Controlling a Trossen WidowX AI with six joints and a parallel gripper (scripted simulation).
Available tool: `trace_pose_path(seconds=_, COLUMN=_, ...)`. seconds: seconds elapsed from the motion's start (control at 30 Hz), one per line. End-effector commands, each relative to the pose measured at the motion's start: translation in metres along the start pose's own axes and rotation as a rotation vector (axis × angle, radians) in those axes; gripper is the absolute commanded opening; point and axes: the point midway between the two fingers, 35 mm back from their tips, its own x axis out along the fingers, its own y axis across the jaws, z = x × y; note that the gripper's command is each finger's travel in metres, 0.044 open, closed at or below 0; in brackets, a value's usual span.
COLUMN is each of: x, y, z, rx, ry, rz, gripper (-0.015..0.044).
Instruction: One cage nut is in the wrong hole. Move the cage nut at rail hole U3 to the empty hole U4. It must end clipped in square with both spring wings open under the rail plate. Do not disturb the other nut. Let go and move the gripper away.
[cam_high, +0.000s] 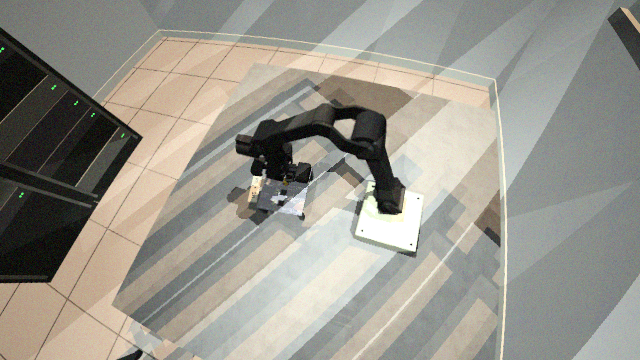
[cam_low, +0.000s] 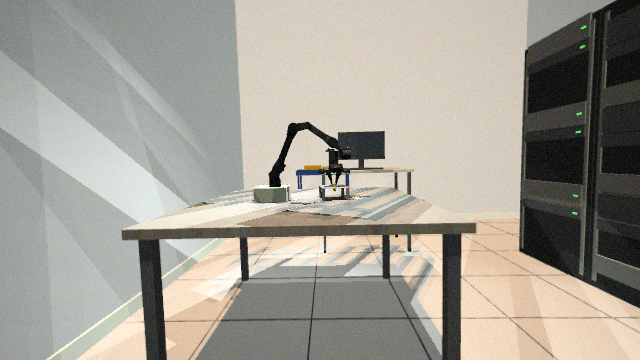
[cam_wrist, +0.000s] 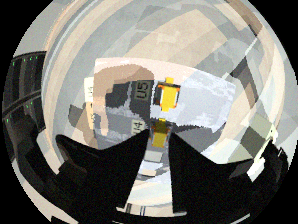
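Gripper (cam_high: 285, 181) (cam_low: 334, 186) (cam_wrist: 158, 135), black and two-fingered, points down over the pale grey, flat rail plate (cam_high: 297, 204) (cam_low: 327, 187) (cam_wrist: 205, 102) in the top view, and in the exterior view its tips reach a yellow speck at the plate. In the wrist view the jaws stand slightly spread around the small yellow-and-grey cage nut (cam_wrist: 160, 140) beside the U4 label, its seating impossible to tell, while the other yellow nut (cam_wrist: 169, 95) sits beside U5, apart from the fingers.
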Motion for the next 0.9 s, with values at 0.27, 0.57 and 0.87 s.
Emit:
trace_pose_path(seconds=0.27, x=0.0, y=0.0, z=0.0, rx=0.0, ry=0.0, rz=0.0, gripper=0.0403)
trace_pose_path(seconds=0.57, x=-0.047, y=0.0, z=-0.002, rx=0.0, ry=0.0, rz=0.0, gripper=0.044)
trace_pose_path(seconds=0.87, x=-0.05, y=0.0, z=-0.002, rx=0.0, ry=0.0, rz=0.0, gripper=0.044)
